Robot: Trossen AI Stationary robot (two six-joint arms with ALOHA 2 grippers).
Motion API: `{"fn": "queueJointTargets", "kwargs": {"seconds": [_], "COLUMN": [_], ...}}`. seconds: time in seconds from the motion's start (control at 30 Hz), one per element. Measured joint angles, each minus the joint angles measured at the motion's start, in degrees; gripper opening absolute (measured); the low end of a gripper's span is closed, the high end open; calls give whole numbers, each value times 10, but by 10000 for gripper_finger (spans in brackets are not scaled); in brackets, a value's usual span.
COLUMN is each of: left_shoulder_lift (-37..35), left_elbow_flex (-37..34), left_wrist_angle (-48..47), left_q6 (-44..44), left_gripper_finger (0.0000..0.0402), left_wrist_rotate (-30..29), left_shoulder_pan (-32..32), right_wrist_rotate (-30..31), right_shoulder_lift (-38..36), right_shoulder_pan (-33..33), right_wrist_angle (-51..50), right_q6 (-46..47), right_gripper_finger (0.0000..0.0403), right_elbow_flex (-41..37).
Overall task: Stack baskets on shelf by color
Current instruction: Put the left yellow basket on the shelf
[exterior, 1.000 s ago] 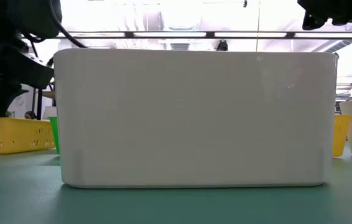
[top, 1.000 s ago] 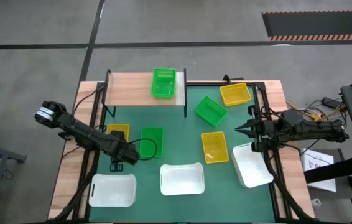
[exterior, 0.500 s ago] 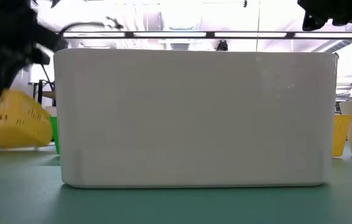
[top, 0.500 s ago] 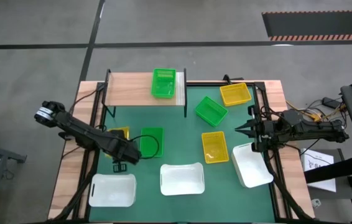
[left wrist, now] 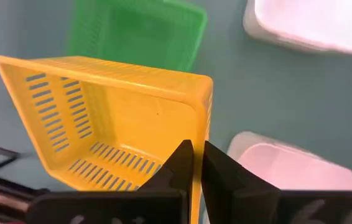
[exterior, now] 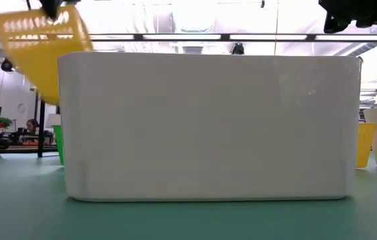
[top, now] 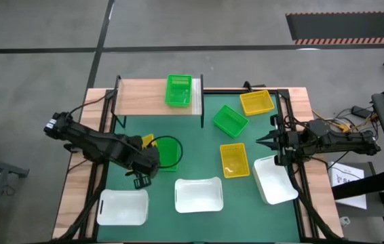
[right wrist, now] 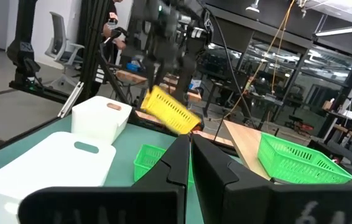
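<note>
My left gripper (left wrist: 196,163) is shut on a yellow slotted basket (left wrist: 111,124), held high over the left of the green mat (top: 199,146); the high view shows only a corner of that basket (top: 146,141) beside the gripper (top: 144,160). The low view shows the basket (exterior: 42,43) tilted in the air. The wooden shelf (top: 141,97) at the far left carries one green basket (top: 178,90). My right gripper (top: 260,141) is shut on nothing, level at the mat's right edge. My left gripper pinches one side wall of the yellow basket at its rim (left wrist: 202,118), one finger inside the basket and one outside. The fingers come from above, pointing down. The basket hangs tilted below them, its open side turned sideways, clear of the mat.
On the mat lie a green basket (top: 166,154) under the left arm, another green one (top: 231,120), two yellow ones (top: 256,103) (top: 233,160) and three white ones (top: 123,207) (top: 198,194) (top: 273,179). The middle white basket (exterior: 208,127) fills the low view.
My left gripper has risen with the yellow basket and drifted a little toward the table's right edge. The basket stood on the mat, then tipped, and now hangs tilted, lifted clear.
</note>
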Motion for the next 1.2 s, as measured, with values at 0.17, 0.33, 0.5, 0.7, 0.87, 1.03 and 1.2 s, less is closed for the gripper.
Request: {"fn": "queueJointTargets", "kwargs": {"seconds": [0.17, 0.33, 0.5, 0.7, 0.87, 1.03, 1.2], "left_shoulder_lift": [28, 47, 41, 31, 30, 21, -13], "left_elbow_flex": [114, 205, 253, 268, 264, 231, 168], "left_wrist_angle": [-36, -39, -40, -40, -41, -40, -40], "left_q6": [57, 132, 204, 314, 392, 453, 483], "left_gripper_finger": [0, 0, 0, 0, 0, 0, 0], "left_wrist_rotate": [-45, -104, -143, -223, -228, -230, -230], "left_shoulder_pan": [6, 28, 58, 105, 169, 234, 296], "right_wrist_rotate": [0, 0, 0, 0, 0, 0, 0], "right_shoulder_lift": [0, 0, 0, 0, 0, 0, 0], "right_shoulder_pan": [0, 0, 0, 0, 0, 0, 0], "right_wrist_angle": [-3, -3, -4, -4, -11, -12, -17], "right_q6": [0, 0, 0, 0, 0, 0, 3], "right_gripper_finger": [11, 11, 11, 11, 11, 11, 11], "right_elbow_flex": [0, 0, 0, 0, 0, 0, 0]}}
